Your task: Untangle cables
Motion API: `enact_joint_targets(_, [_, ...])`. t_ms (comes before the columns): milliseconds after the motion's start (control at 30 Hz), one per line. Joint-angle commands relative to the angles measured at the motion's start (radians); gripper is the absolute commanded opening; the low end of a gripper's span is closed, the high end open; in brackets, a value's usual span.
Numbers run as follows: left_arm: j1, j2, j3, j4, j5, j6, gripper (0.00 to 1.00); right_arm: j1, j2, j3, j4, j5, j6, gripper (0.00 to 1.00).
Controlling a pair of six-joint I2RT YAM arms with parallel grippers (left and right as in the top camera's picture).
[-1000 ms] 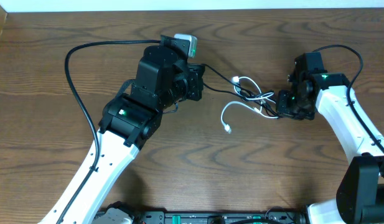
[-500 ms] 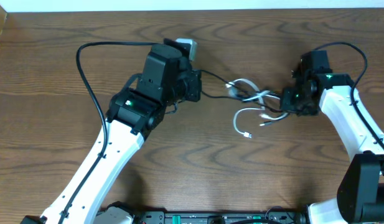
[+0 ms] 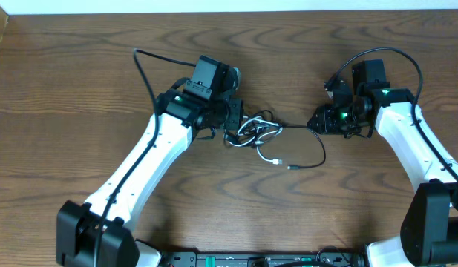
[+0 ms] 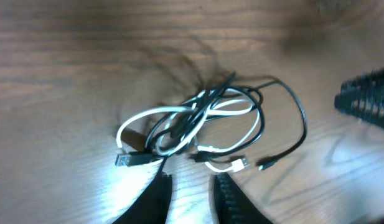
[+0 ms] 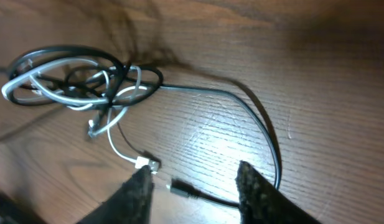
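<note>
The black cable (image 3: 318, 147) and the shorter white cable (image 3: 268, 155) lie in one tangle (image 3: 254, 132) on the wooden table. My left gripper (image 3: 234, 130) sits just left of the tangle, open and empty. In the left wrist view the tangle (image 4: 198, 121) lies just beyond the open fingers (image 4: 190, 190). My right gripper (image 3: 316, 121) is open, right of the tangle, above the black cable's loose run. In the right wrist view the black plug (image 5: 182, 187) lies on the table between the open fingers (image 5: 198, 193), and the white plug (image 5: 145, 163) is beside it.
Thick black arm wires (image 3: 144, 64) arch over the table behind the left arm and the right arm (image 3: 377, 52). The table's far edge (image 3: 80, 13) meets a white strip at the top of the overhead view.
The tangle has shifted left, to beside my left gripper, and the black cable now trails out to the right. My left arm has swung and dropped toward the tangle. My right gripper now stands clear of it.
</note>
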Motion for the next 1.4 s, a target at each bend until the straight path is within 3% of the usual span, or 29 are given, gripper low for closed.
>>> enact_joint_targets(0, [0.004, 0.017, 0.027, -0.003, 0.048, 0.022, 0.5, 0.002, 0.011, -0.009, 0.01, -0.024, 0.005, 0.52])
enact_joint_targets(100, [0.006, 0.013, 0.027, 0.028, 0.026, 0.081, 0.65, 0.002, 0.011, -0.009, 0.022, -0.024, 0.005, 0.6])
enact_joint_targets(167, [0.011, 0.005, 0.033, 0.06, 0.026, 0.105, 0.68, 0.002, 0.011, -0.009, 0.029, -0.024, 0.012, 0.63])
enact_joint_targets(367, [0.001, -0.003, 0.085, 0.076, 0.042, 0.155, 0.69, 0.002, 0.011, -0.009, 0.032, -0.024, 0.012, 0.68])
enact_joint_targets(600, [-0.059, 0.081, 0.08, 0.024, 0.041, 0.487, 0.69, 0.0, 0.011, -0.009, 0.039, -0.02, 0.011, 0.71])
enact_joint_targets(800, [-0.059, 0.228, 0.08, 0.101, 0.042, 0.513, 0.69, 0.0, 0.011, -0.009, 0.035, -0.02, 0.011, 0.72])
enact_joint_targets(900, [-0.06, 0.268, 0.08, 0.154, 0.04, 0.513, 0.6, 0.0, 0.011, -0.009, 0.035, -0.02, 0.011, 0.72])
enact_joint_targets(1067, [-0.06, 0.306, 0.08, 0.22, 0.03, 0.513, 0.55, 0.0, 0.011, -0.009, 0.035, -0.02, 0.011, 0.72])
enact_joint_targets(1367, [-0.066, 0.355, 0.072, 0.193, 0.029, 0.526, 0.3, 0.0, 0.011, -0.009, 0.035, -0.02, 0.011, 0.73])
